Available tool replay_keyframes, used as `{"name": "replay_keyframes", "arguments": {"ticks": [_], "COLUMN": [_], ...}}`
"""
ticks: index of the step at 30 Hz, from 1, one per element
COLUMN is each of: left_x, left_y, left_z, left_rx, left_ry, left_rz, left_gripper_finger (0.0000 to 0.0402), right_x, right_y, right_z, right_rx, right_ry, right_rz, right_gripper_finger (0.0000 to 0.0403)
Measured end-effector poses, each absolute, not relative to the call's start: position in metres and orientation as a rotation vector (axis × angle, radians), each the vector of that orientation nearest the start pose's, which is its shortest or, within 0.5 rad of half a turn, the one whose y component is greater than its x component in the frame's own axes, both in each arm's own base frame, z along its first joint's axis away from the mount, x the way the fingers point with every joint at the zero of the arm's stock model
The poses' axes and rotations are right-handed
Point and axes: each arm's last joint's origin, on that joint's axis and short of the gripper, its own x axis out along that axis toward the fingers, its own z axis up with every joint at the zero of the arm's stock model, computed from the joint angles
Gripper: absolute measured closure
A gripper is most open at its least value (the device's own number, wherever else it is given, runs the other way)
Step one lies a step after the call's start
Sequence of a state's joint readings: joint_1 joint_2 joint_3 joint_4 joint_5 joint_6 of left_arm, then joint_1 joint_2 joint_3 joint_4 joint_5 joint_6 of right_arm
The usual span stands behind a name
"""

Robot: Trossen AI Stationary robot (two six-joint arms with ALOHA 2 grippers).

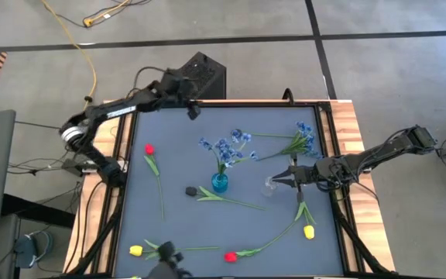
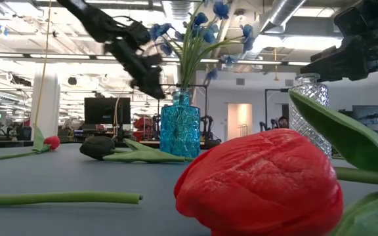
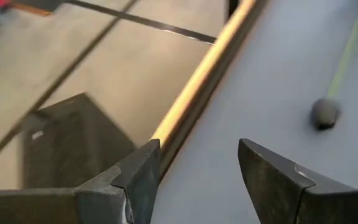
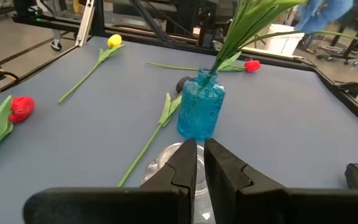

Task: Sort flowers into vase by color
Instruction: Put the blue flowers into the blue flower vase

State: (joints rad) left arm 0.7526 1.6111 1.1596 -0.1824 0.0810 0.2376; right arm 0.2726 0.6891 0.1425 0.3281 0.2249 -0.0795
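1. The blue glass vase (image 1: 220, 184) stands upright near the middle of the grey tabletop (image 1: 184, 225), with a bunch of blue clustered flowers (image 1: 224, 146) already in it, blossoms spreading toward the far side.
2. A clear glass vase (image 1: 270, 185) stands to the right of the blue one, just below the right claw (image 1: 293, 175).
3. The right claw hangs over the clear vase with its two fingers (image 4: 185, 163) nearly pressed together, only a thin slit between them. In the right wrist view no stem shows between them.
4. The left claw (image 1: 193, 111) is at the far edge of the tabletop, well apart from the flowers, its fingers (image 3: 143, 180) half open with nothing between them.
5. A second bunch of blue flowers (image 1: 304, 139) lies flat on the tabletop near the far right corner.
6. A red tulip (image 1: 149, 149) lies on the left side, its stem running toward the near edge.
7. A dark bud (image 1: 191, 191) lies just left of the blue vase, its green stem stretching rightward.
8. A yellow tulip (image 1: 136, 250) lies at the near left edge, and another red tulip (image 1: 230, 256) lies at the near edge in the middle.
9. A second yellow tulip (image 1: 309, 231) lies on the right, near the clear vase.
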Motion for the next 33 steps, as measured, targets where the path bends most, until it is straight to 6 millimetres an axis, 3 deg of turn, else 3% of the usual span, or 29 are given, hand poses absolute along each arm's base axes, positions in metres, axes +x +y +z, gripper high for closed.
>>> {"name": "replay_keyframes", "arguments": {"ticks": [8,12,16,22,27,33], "left_x": [0.358,0.403,0.444,0.491,0.511,0.526], "left_y": [0.269,0.269,0.249,0.199,0.164,0.135], "left_z": [0.244,0.240,0.228,0.203,0.189,0.165], "left_rx": [0.031,0.009,-0.006,0.077,0.087,0.041], "left_ry": [0.736,0.710,0.727,0.761,0.744,0.762], "left_rz": [0.423,0.313,0.175,0.036,-0.018,-0.030], "left_gripper_finger": [0.0197,0.0197,0.0197,0.0197,0.0197,0.0198], "right_x": [0.147,0.146,0.146,0.145,0.145,0.144], "right_y": [0.033,0.033,0.033,0.033,0.036,0.039], "right_z": [0.175,0.174,0.172,0.170,0.170,0.171], "right_rx": [-0.136,-0.134,-0.096,-0.094,-0.059,-0.056], "right_ry": [0.210,0.220,0.237,0.257,0.260,0.253], "right_rz": [0.018,0.019,0.014,0.015,0.026,0.048], "right_gripper_finger": [0.0344,0.0344,0.0344,0.0344,0.0344,0.0344]}}
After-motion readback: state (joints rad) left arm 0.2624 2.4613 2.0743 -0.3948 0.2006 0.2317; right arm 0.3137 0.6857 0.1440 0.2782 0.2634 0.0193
